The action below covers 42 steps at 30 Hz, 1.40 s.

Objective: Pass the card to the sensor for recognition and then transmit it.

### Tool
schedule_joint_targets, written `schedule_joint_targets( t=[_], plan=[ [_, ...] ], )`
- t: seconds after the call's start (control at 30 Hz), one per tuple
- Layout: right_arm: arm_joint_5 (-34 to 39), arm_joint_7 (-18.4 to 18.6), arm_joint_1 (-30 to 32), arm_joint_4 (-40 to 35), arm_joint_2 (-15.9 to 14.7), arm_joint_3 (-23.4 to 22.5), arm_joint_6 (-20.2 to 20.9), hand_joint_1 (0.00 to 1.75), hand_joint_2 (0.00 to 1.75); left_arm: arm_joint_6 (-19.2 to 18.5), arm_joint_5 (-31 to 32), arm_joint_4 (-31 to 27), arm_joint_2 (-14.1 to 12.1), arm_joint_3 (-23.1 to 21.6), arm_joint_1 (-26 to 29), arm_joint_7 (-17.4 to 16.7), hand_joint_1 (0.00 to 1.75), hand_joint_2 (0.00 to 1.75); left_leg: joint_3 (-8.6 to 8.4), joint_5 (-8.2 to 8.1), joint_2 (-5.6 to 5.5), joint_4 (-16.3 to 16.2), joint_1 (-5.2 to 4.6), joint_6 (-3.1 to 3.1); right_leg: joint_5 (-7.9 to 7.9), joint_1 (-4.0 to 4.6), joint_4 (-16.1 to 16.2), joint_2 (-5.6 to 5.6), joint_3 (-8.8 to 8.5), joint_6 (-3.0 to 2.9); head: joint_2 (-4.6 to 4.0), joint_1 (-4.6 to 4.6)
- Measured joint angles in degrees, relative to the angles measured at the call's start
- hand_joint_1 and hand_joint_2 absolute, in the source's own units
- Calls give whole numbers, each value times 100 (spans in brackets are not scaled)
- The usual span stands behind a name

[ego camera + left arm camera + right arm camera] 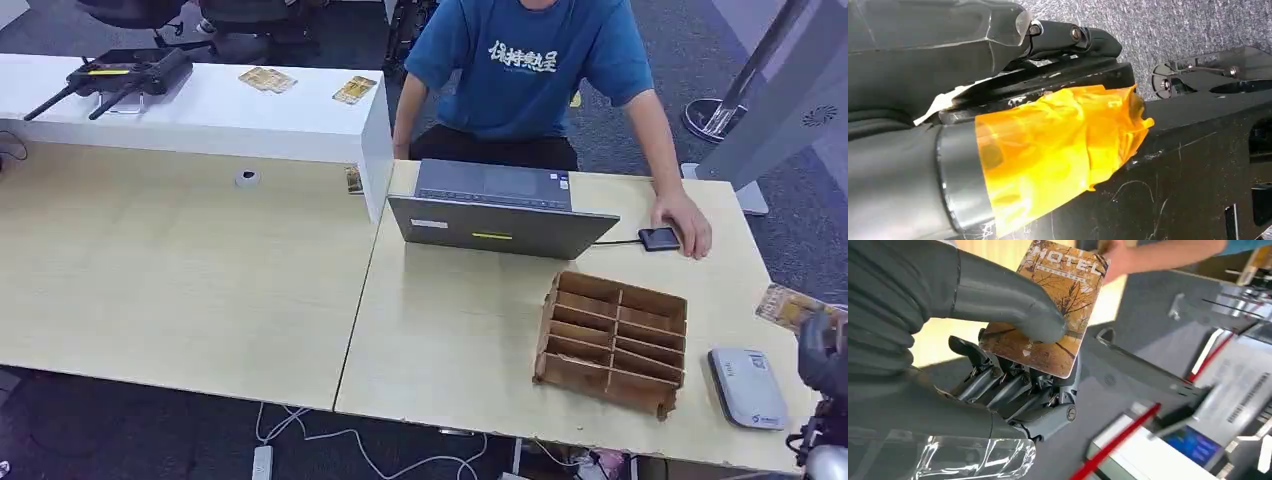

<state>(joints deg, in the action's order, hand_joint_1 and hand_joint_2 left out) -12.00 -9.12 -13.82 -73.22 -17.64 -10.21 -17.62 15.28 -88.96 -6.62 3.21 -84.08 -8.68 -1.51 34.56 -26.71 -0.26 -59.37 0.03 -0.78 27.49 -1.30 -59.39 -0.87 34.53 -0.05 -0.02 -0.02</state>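
A brown card (1053, 310) printed with autumn trees and the word MOTEL is pinched in my right hand (1013, 365), the thumb pressing it against the dark fingers. In the head view that hand (822, 360) is at the table's far right edge and lifts the card (790, 305) above it. A grey-white card reader (748, 387) lies flat on the table just left of the hand, below the card. My left hand (1068, 37) hangs over grey carpet beside dark body parts, and how its fingers lie cannot be told.
A wooden slotted box (612, 342) stands left of the reader. Behind it sits a laptop (500, 210). A person in a blue shirt rests a hand (685, 225) on a small black device (656, 238). More cards (267, 79) lie on the white shelf (200, 125).
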Motion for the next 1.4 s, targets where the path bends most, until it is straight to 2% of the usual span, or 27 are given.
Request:
schedule_joint_targets(
  t=[0.17, 0.3, 0.53, 0.63, 0.83, 1.13, 1.4],
  plan=[
    [-983, -35, 4, -366, 63, 207, -794, 175, 175, -18, 39, 0, 2, 0, 1, 2, 0, 0, 0, 0, 0, 0, 0, 0, 0, 0, 0, 0, 0, 0, 0, 2],
    [-2042, 184, 11, -636, 111, 367, -1331, 175, 175, -31, 131, 0, 2, 0, 2, -18, 0, 0, 0, 0, 0, 0, 0, 0, 0, -1, 0, 0, 0, 0, 0, 2],
    [-3495, 531, 23, -881, 186, 614, -1748, 175, 175, -44, 273, 0, 2, 0, 2, -57, 0, 0, -1, 0, -1, 0, 0, 0, 0, 0, 0, 0, 0, 0, 0, 2],
    [-3859, 544, 37, -946, 223, 682, -1886, 175, 175, -48, 328, 0, 2, 0, 2, -74, 0, 0, 0, 0, 0, 1, 0, 0, 0, 0, 0, 0, -1, 0, 0, 0],
    [-4259, 721, -127, -977, 314, 920, -1820, 175, 175, -72, 446, 0, 0, 0, -3, -127, 0, 0, 0, 0, 0, 1, 0, 0, 0, 0, -1, 1, -1, 0, 0, 0],
    [-4338, 787, -346, -968, 413, 1123, -1783, 175, 175, -72, 500, 0, 0, 0, -4, -140, 0, 0, 2, 1, -2, 1, 0, 0, 0, 0, -1, 0, -1, 0, 0, 2],
    [-4587, 1023, -981, -769, 560, 1493, -1652, 175, 175, -87, 673, 0, 0, 0, -4, -168, 0, 0, 0, 4, 0, 1, 0, -2, -2, 0, -3, 2, -2, -1, 0, 0]
  ],
)
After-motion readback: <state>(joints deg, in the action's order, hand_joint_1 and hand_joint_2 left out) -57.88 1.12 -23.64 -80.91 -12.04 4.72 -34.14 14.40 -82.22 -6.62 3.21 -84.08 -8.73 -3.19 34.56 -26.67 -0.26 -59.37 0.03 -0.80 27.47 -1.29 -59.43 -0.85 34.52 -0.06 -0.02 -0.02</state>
